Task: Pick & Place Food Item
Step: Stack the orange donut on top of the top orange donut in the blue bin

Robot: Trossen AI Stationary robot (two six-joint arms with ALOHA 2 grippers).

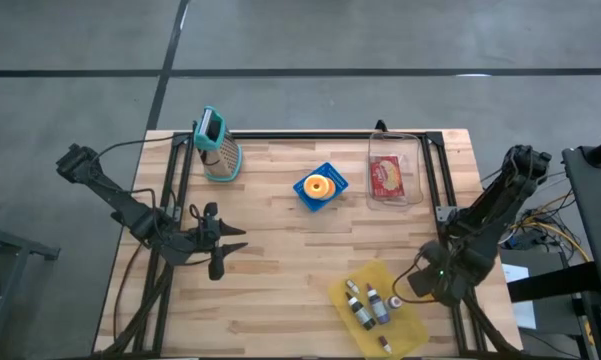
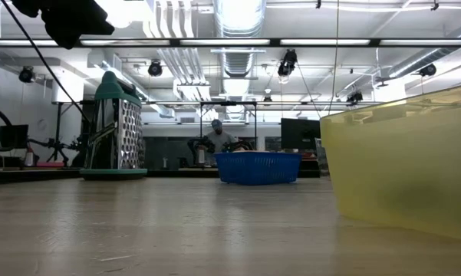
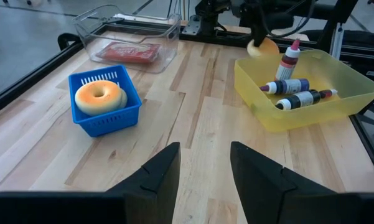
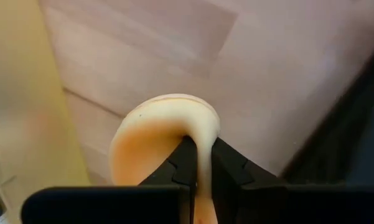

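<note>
My right gripper (image 1: 410,283) is shut on a pale tan, orange-centred ring-shaped food item (image 4: 162,134), next to the far side of the yellow bin (image 1: 378,318); both also show in the left wrist view (image 3: 260,47). My left gripper (image 1: 238,239) is open and empty over the table's left middle, pointing toward the right edge. A glazed doughnut (image 3: 99,96) lies in a blue basket (image 1: 320,188) at the centre of the table. A clear tray (image 1: 387,178) with a red packet stands at the far right. My right gripper pinches the food item's rim (image 4: 205,127) between its two fingers, one finger on the orange hollow side and one on the outer side. The fingers come from above, pointing down. Whether the item is clear of the table cannot be told.
The yellow bin holds several small bottles (image 3: 292,93). A metal grater with teal trim (image 1: 218,146) stands at the far left. A black frame runs along the table's far and side edges. Bare wood lies between my left gripper and the bin.
</note>
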